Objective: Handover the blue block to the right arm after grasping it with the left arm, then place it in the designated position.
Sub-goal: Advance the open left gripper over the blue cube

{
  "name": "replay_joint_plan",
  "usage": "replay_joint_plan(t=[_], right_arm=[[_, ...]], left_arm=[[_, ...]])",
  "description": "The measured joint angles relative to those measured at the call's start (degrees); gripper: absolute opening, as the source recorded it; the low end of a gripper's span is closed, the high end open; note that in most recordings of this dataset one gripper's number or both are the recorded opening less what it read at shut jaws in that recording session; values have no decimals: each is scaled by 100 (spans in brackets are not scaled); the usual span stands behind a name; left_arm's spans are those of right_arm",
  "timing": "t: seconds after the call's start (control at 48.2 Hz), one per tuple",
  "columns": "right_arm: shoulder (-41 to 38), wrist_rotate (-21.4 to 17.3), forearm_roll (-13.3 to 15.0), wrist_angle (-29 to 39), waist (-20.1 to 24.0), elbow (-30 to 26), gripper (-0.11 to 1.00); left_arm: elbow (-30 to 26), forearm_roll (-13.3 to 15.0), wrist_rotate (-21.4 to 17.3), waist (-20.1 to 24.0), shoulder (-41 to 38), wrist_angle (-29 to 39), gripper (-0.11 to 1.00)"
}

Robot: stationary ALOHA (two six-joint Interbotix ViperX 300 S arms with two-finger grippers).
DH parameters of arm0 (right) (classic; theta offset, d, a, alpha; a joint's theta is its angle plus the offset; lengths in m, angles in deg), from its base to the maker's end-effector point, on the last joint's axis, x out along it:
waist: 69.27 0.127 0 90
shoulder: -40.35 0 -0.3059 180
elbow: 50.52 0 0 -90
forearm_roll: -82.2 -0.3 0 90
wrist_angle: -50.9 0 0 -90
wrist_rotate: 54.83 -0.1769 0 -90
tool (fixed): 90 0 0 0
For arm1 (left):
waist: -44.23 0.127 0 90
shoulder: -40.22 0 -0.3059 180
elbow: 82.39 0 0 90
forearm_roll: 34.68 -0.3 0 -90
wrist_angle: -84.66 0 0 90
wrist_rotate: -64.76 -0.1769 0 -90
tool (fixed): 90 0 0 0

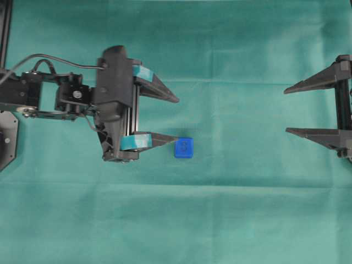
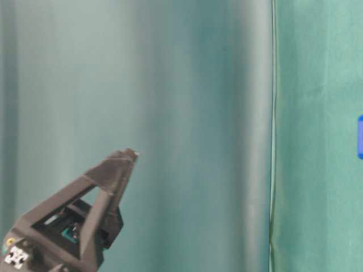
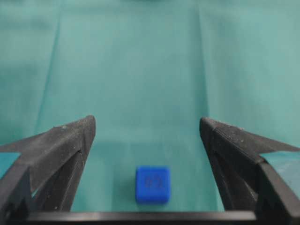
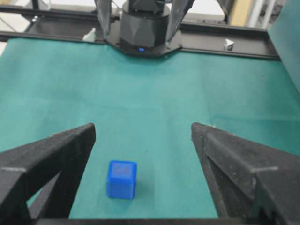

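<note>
Blue block point(image 1: 183, 148) is sitting on the green cloth point(image 1: 231, 209) a little below the middle of the overhead frame, resting flat and touched by nothing. Left gripper point(image 1: 177, 118), with teal pads on its black fingers point(image 1: 144, 73), is reaching in from the left of that frame with its jaws standing wide apart; the tip of its lower finger is showing just beside the block's left edge, though it is high above the table. In the left wrist view the block point(image 3: 153, 184) is lying low in the frame between the two spread fingers point(image 3: 61, 154), about midway, with cloth showing on both sides of it. Right gripper point(image 1: 285, 110) is sitting at the right edge of the overhead frame, well apart from the block, its plain black jaws likewise spread wide and holding nothing. Its wrist view is showing the block point(image 4: 122, 179) low in the frame, toward the left finger point(image 4: 56, 154), with a black arm base point(image 4: 143, 26) at the top. At table level, only a sliver of the block point(image 2: 360, 136) is showing at the right edge. No containers are appearing in any frame.
</note>
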Motion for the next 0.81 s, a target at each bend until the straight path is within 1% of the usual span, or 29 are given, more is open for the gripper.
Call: replay_joint_plan(t=[0.187, 0.311, 0.394, 0.809], right_arm=[[-18, -18, 0, 9, 9, 0, 94], [-26, -26, 0, 9, 0, 0, 94], [-35, -18, 0, 9, 0, 0, 94], [-79, -26, 0, 9, 9, 0, 94]], left_arm=[[-439, -9, 0, -9, -202, 1072, 100], [-677, 0, 0, -26, -255, 1521, 100], [-729, 0, 0, -35, -264, 1608, 100], [-738, 0, 0, -44, -264, 1626, 100]])
